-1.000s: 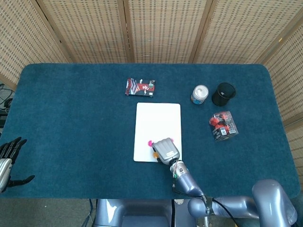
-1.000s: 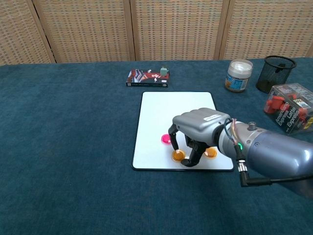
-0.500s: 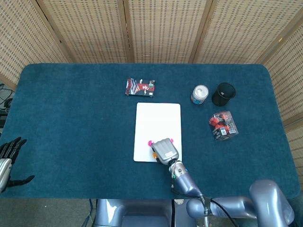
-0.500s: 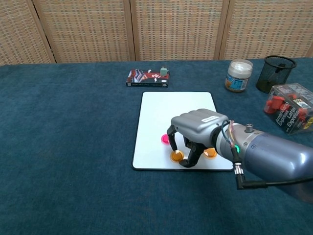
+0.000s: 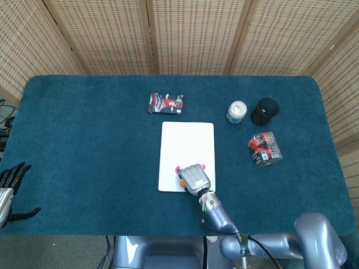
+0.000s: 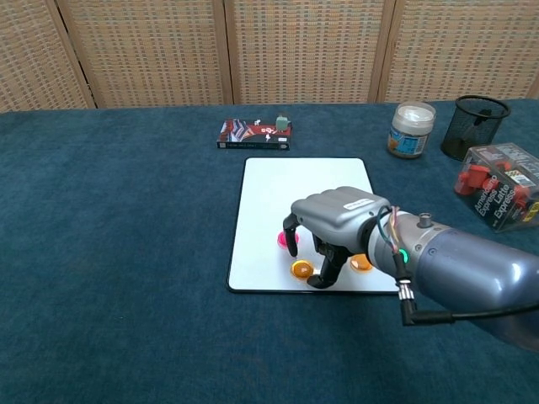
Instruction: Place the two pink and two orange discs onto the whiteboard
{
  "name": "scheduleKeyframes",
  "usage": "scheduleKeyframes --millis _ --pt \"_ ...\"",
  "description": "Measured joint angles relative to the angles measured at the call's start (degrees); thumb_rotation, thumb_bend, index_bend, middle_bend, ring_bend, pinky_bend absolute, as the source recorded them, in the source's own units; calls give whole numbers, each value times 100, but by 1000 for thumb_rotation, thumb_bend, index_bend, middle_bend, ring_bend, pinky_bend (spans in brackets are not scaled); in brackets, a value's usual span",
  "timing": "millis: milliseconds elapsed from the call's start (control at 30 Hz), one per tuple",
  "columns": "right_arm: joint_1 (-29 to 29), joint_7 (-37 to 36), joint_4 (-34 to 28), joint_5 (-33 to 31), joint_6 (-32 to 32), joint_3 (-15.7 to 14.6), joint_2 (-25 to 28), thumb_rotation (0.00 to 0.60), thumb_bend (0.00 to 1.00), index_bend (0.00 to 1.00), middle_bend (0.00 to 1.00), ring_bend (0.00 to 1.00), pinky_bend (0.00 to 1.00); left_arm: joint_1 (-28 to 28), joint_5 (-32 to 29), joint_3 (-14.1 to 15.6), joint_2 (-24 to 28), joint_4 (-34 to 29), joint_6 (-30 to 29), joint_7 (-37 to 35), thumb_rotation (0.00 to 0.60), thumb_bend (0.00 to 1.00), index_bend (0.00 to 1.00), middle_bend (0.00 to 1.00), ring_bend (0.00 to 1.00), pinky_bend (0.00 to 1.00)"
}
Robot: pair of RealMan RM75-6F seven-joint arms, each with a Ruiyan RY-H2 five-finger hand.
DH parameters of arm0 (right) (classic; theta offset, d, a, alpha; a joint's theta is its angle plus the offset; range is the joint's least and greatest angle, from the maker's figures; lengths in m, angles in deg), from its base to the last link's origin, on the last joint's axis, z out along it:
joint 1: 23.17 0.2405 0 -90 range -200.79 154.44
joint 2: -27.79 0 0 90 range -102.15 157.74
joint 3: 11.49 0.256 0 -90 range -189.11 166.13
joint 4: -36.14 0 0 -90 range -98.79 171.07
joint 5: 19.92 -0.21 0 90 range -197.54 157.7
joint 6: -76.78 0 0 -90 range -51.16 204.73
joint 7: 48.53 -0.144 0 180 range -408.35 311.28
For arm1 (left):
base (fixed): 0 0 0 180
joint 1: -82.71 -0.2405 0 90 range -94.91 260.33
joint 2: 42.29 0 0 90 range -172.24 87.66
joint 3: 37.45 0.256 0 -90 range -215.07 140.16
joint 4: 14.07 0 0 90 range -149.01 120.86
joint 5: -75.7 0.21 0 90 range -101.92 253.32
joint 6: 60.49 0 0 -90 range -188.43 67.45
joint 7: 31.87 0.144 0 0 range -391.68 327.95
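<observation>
The whiteboard [image 5: 187, 140] [image 6: 303, 189] lies mid-table. My right hand [image 5: 193, 178] [image 6: 337, 223] hovers arched over its near end, fingers spread and pointing down, holding nothing. Two orange discs lie on the board: one [image 6: 301, 269] [image 5: 182, 182] just left of the lowest fingertip, the other [image 6: 360, 263] under the hand's right side. A pink disc [image 6: 285, 239] [image 5: 177, 168] sits at the hand's left. The second pink disc [image 5: 203, 166] peeks out at its right in the head view only. My left hand [image 5: 8, 190] rests far left, fingers apart and empty.
A red card box [image 5: 166, 104] [image 6: 255, 133] lies beyond the board. At the right stand a white-lidded jar [image 5: 236, 112] [image 6: 411, 130], a black mesh cup [image 5: 265, 111] [image 6: 477, 126] and a clear box with red parts [image 5: 263, 149] [image 6: 501, 195]. Wicker screens stand behind the table.
My right hand has drifted slightly left, and its fingertip is now just beside the left orange disc, which stays on the board. The left hand has not moved.
</observation>
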Motion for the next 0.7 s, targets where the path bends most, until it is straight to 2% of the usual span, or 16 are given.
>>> scheduleKeyframes --millis 133,433,567,700 --pt "1 -33 -14 56 18 -1 -17 600 234 249 993 1000 1000 0 1 0 -3 2 -1 4 600 0 0 0 0 0" --pt "-32 -160 -282 201 143 93 108 600 234 248 993 1000 1000 4 -2 -3 7 4 6 -29 600 0 0 0 0 0" --pt "-105 -254 -684 380 277 146 442 600 234 248 991 1000 1000 -4 19 2 15 8 -10 -62 600 0 0 0 0 0" --pt "-333 -541 -1247 785 515 172 1164 600 234 248 942 1000 1000 -38 106 22 25 -5 -95 -83 600 0 0 0 0 0"
